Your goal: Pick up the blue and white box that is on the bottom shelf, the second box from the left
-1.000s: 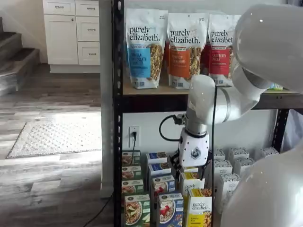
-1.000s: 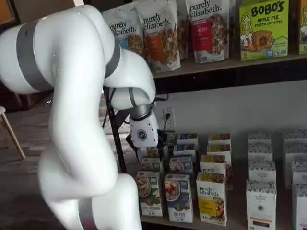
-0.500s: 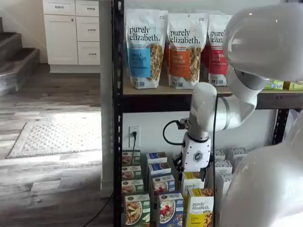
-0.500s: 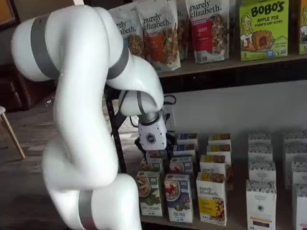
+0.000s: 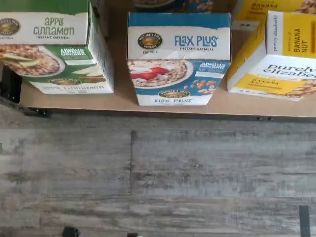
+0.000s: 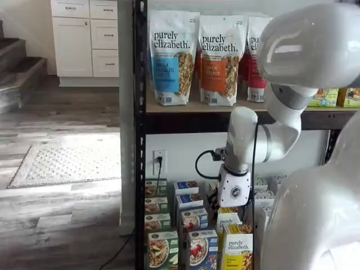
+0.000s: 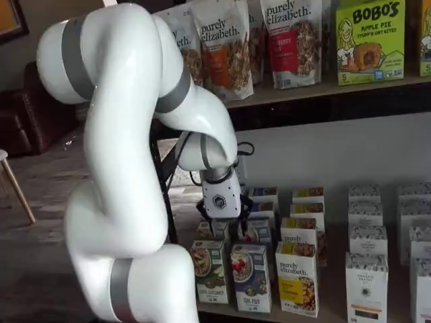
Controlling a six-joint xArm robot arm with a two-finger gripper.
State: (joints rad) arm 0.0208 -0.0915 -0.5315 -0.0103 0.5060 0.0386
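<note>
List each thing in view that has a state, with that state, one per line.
blue and white box: upright at the front edge of the bottom shelf, not gripped.
green and white carton: upright beside it, untouched.
yellow and white carton: upright on its other side, untouched.
gripper: above the front cartons in a shelf view; open.
granola bags: upright on the upper shelf.

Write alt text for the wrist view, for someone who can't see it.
A blue and white box labelled Flax Plus instant oatmeal stands at the front edge of the bottom shelf, seen from above. A green and white Apple Cinnamon box and a yellow and white Banana Nut box flank it, with grey wood floor below.
</note>
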